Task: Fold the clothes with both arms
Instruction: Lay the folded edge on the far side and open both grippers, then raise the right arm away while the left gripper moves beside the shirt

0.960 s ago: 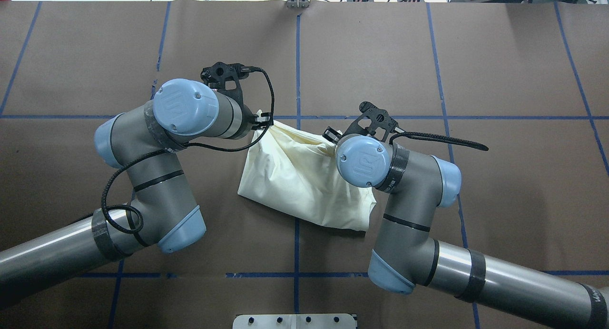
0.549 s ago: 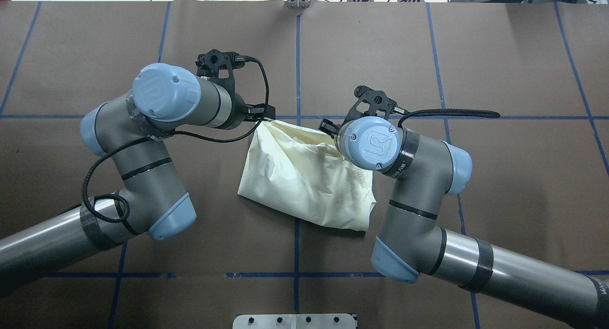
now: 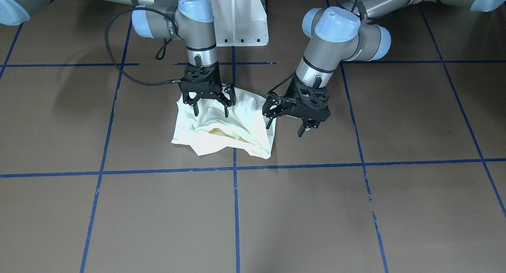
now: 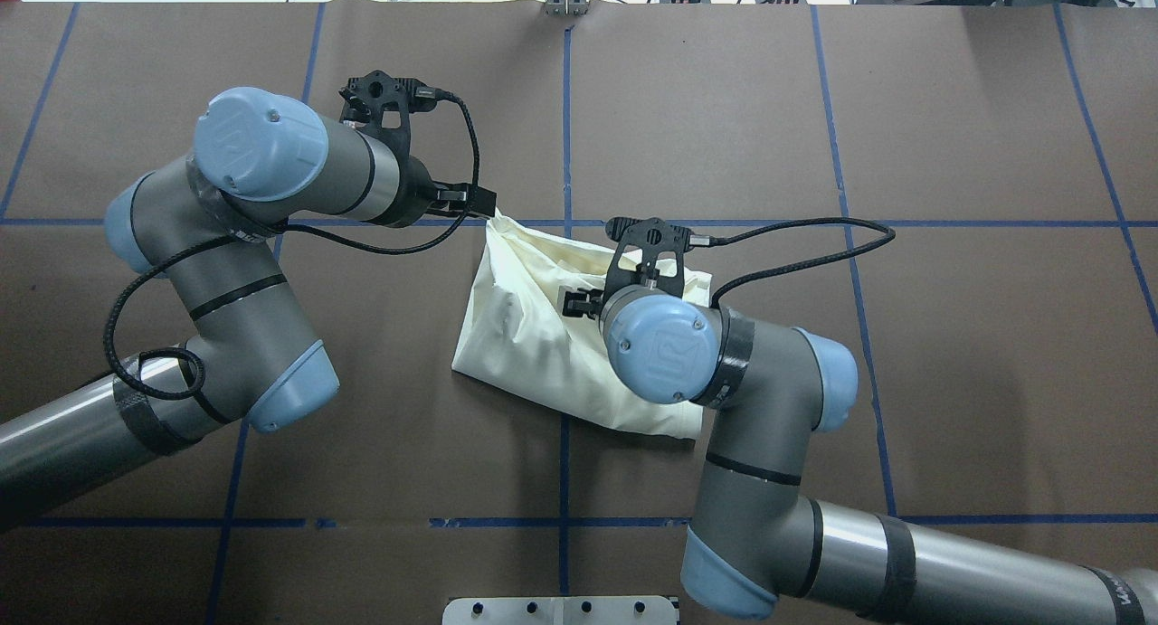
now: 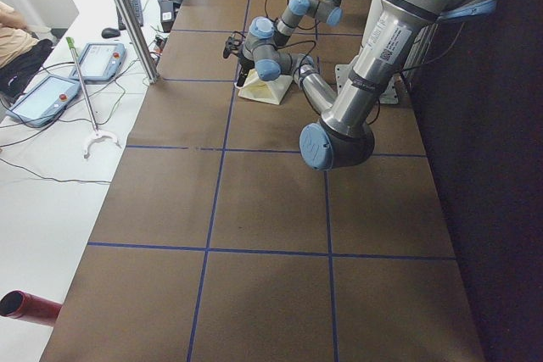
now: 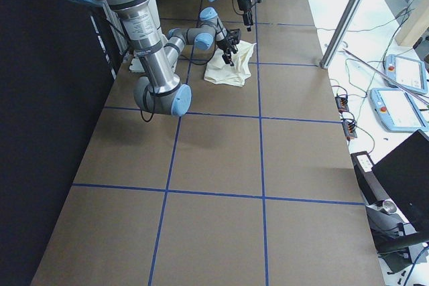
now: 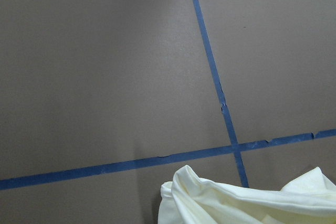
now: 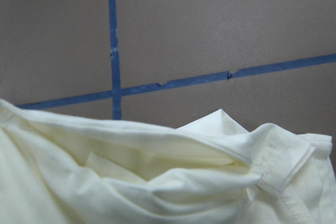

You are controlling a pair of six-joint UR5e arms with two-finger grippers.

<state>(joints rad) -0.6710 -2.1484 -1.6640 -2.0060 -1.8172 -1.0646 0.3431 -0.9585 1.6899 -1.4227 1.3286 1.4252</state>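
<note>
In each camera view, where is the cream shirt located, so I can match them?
Front-facing: cream shirt just left of centre.
Overhead: centre.
Exterior left: top centre, small.
Exterior right: top centre.
Left wrist: bottom right.
Right wrist: lower half.
Shared landmark: blue tape crossing beside the shirt.

T-shirt (image 4: 525, 345) on table (image 4: 950, 109) near its middle, right gripper (image 3: 211, 114) over it, left gripper (image 3: 285, 130) just beside its edge
</note>
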